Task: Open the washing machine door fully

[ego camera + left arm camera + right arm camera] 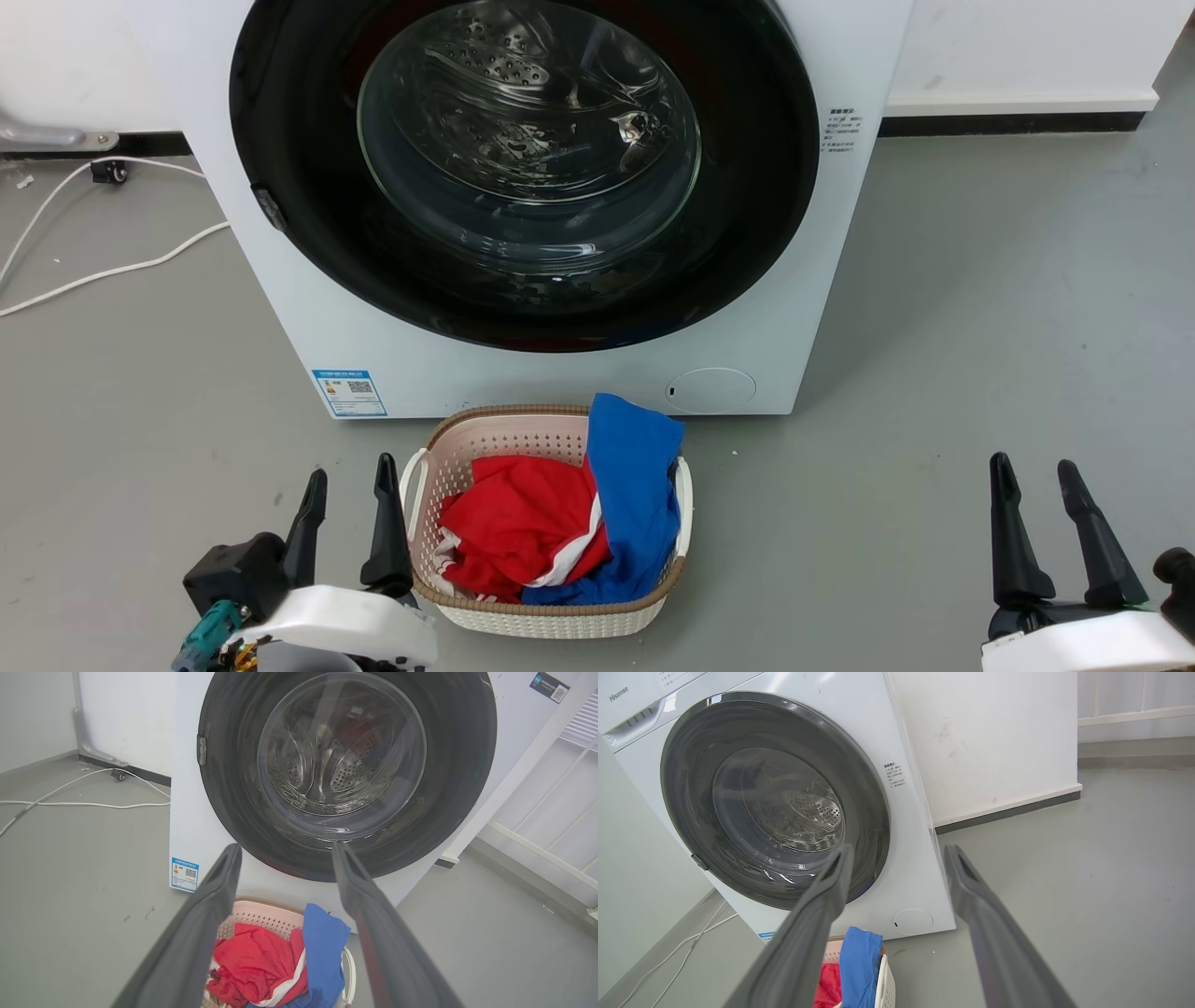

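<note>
Washing machine door (527, 159) shut, flush in the white front, just behind the laundry basket (504, 413). Left gripper (351, 469) and right gripper (1033, 462) low, well short of it; jaws on all 2 apart, empty. Step: approach, not begun. Next, likely: reach the small tab (271, 207) on the door's left edge, pull outward.

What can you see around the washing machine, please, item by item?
washing machine: one, white, by the wall
washing machine door: one, glossy black, shut on its front
label: one, blue, machine's lower left
round cover: one, white, machine's lower right
laundry basket: one, cream, floor before the machine
red garment: one, red, in the basket
blue garment: one, blue, in the basket
cable: two strands, white, floor left of machine
left pincer: one, dark, open, beside the basket
right pincer: one, dark, open, lower right
</note>
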Motion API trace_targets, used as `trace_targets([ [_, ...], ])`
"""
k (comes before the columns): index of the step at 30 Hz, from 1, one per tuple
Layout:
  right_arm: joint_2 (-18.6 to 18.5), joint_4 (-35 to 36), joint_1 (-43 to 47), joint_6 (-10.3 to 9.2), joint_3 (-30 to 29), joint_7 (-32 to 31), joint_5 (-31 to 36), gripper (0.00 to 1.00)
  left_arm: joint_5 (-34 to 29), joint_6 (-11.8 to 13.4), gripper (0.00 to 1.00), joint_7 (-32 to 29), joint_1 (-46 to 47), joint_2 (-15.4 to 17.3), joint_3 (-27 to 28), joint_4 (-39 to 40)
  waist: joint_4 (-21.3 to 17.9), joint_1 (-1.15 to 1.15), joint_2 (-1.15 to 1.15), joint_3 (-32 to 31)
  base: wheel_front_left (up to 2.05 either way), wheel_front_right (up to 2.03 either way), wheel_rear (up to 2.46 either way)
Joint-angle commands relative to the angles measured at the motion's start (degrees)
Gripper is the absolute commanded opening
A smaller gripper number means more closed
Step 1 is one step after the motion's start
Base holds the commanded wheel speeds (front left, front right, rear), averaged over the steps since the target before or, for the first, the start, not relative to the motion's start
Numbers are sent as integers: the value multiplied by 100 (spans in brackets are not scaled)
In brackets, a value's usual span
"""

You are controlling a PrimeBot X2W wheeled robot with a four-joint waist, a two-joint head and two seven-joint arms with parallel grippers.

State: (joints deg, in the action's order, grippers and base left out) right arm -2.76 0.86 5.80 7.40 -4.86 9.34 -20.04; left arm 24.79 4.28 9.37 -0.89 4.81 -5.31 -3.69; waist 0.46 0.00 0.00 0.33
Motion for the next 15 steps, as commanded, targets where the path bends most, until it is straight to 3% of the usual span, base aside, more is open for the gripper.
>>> trace_targets([
  [1, -21, 94, 11, 12, -1, 54, 136, 100, -135, -1, 100, 51, -9, 38, -21, 82, -1, 0, 0, -2, 0, 0, 0],
  [15, -21, 259, 150, 13, -58, 244, 700, 100, -788, -110, 100, 235, -107, -39, -78, 160, -2, 0, 0, -36, 0, 0, 0],
])
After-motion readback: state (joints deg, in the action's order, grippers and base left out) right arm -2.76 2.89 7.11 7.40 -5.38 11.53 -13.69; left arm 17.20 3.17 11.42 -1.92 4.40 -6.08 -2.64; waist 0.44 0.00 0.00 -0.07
